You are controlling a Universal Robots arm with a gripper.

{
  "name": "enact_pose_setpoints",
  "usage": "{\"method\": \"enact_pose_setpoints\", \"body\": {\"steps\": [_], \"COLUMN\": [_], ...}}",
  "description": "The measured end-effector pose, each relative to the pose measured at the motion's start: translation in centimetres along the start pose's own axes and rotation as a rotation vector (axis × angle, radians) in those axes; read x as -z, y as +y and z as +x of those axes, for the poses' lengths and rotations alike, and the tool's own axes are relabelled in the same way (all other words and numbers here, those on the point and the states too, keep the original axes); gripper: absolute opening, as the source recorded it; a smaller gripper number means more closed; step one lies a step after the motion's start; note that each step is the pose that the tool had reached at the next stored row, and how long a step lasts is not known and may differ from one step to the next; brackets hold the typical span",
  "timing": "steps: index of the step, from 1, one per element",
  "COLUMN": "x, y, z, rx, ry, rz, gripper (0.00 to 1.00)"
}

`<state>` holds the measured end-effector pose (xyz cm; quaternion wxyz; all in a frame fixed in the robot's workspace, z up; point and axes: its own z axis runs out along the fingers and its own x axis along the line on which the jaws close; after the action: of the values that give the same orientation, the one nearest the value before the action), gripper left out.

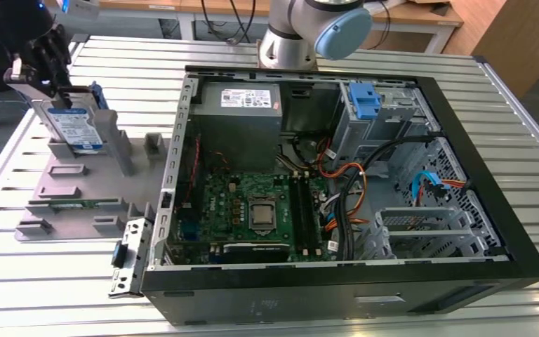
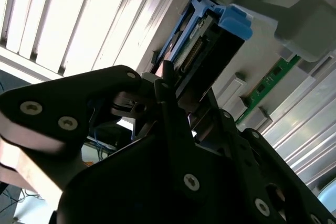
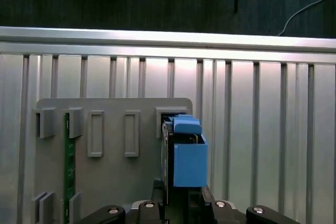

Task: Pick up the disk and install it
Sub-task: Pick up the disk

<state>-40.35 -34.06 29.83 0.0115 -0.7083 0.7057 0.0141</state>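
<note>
The disk [image 1: 75, 125] stands on edge in a slot at the far end of the grey fixture plate [image 1: 82, 184], at the exterior view's left. Its silver face carries a blue-and-white label, and blue rails frame it. My gripper [image 1: 56, 90] comes down on its top edge, one black finger on each side, shut on the disk. In the first wrist view the disk's blue rail [image 3: 188, 158] runs between the gripper [image 3: 181, 196] fingers. In the second wrist view the disk's connector end [image 2: 202, 51] sticks out past the fingers [image 2: 167, 80].
The open computer case [image 1: 494, 210] lies on the slatted metal table [image 1: 279, 319] beside the fixture. Inside it are a grey power supply [image 1: 241, 105], a motherboard [image 1: 250, 210] and a drive bay with a blue bracket [image 1: 365, 102]. A green memory stick [image 3: 69, 171] sits in the fixture.
</note>
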Motion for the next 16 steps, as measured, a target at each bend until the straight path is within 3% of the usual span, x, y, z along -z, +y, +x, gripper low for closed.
{"method": "enact_pose_setpoints", "body": {"steps": [5, 16], "x": [-0.04, -0.04], "y": [0.00, 0.00], "z": [0.00, 0.00], "rx": [-0.063, -0.064], "ry": [-0.0004, -0.0004], "rz": [0.0024, 0.0025], "gripper": [0.35, 0.35]}}
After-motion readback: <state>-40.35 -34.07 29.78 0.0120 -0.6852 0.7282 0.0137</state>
